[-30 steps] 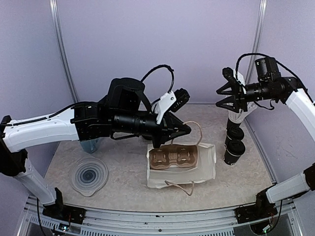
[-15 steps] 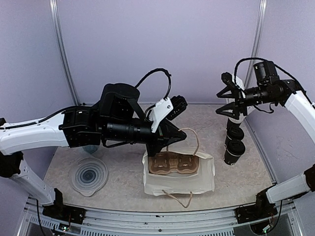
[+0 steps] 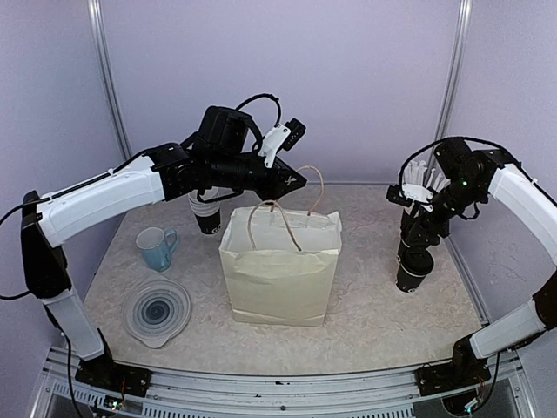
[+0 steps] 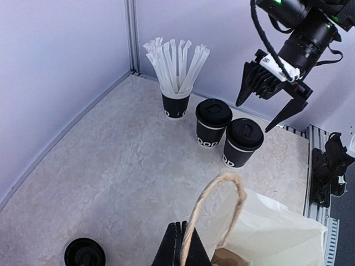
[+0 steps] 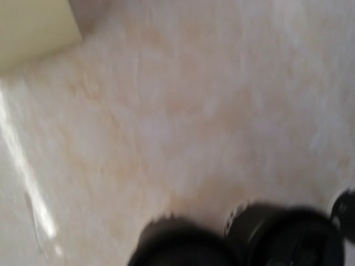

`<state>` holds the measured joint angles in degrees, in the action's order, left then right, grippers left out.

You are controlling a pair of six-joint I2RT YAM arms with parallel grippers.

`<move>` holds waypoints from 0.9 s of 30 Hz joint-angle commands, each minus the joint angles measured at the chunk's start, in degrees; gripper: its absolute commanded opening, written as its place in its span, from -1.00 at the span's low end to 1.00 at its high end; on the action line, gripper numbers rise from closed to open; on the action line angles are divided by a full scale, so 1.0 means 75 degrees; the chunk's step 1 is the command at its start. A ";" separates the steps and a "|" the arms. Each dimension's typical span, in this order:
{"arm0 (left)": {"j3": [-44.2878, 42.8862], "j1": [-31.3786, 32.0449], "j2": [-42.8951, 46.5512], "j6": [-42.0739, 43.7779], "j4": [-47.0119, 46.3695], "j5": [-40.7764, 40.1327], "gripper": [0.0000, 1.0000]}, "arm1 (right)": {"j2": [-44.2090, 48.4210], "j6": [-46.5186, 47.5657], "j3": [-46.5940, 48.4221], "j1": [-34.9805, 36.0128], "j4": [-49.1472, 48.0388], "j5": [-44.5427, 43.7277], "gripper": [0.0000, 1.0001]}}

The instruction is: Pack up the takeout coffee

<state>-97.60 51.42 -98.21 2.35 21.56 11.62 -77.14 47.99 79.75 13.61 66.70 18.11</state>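
Observation:
Two lidded black coffee cups (image 3: 415, 261) stand at the right, also in the left wrist view (image 4: 213, 123). My right gripper (image 3: 419, 218) hangs just above them, jaws spread and empty (image 4: 255, 115). The right wrist view is blurred and shows mostly the table top, with dark cup tops (image 5: 183, 244) at the bottom edge. My left gripper (image 3: 291, 183) is shut on a rope handle (image 4: 222, 210) of the white paper bag (image 3: 278, 270), which stands upright at the centre. A brown carrier tray (image 4: 227, 257) shows just inside the bag.
A black cup of white straws (image 4: 176, 83) stands behind the coffee cups. Another black cup (image 3: 207, 218) stands at the back left under my left arm. A blue mug (image 3: 157, 246) and a clear round lid (image 3: 157, 311) sit at the left.
The bag was tipped toward the front with the tray showing in it; my left gripper has lifted it upright by the handle. My right gripper has dropped down over the two cups.

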 commanded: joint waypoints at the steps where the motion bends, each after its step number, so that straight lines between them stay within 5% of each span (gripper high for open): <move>1: -0.0157 -0.0229 -0.0187 -0.0173 0.0222 0.0241 -0.90 | 0.0096 0.0521 -0.0458 -0.0296 0.0588 -0.0672 0.42; 4: -0.0023 -0.0329 -0.0172 -0.0193 0.0239 0.0221 -0.75 | 0.0137 0.1027 -0.0809 -0.0496 0.0736 -0.0621 0.52; 11: 0.0316 -0.0364 0.0113 -0.0278 0.0033 0.0056 -0.03 | -0.0296 0.1559 -0.0883 -0.1053 0.0967 -0.0602 0.55; 27: 0.1143 -0.0188 0.0860 -0.0366 -0.0411 0.0292 0.22 | -0.1417 0.1524 -0.0568 -0.1136 0.0699 -0.0655 0.77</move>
<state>-89.91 49.39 -93.67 -0.80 20.40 13.08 -86.19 58.74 74.22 5.69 71.88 13.13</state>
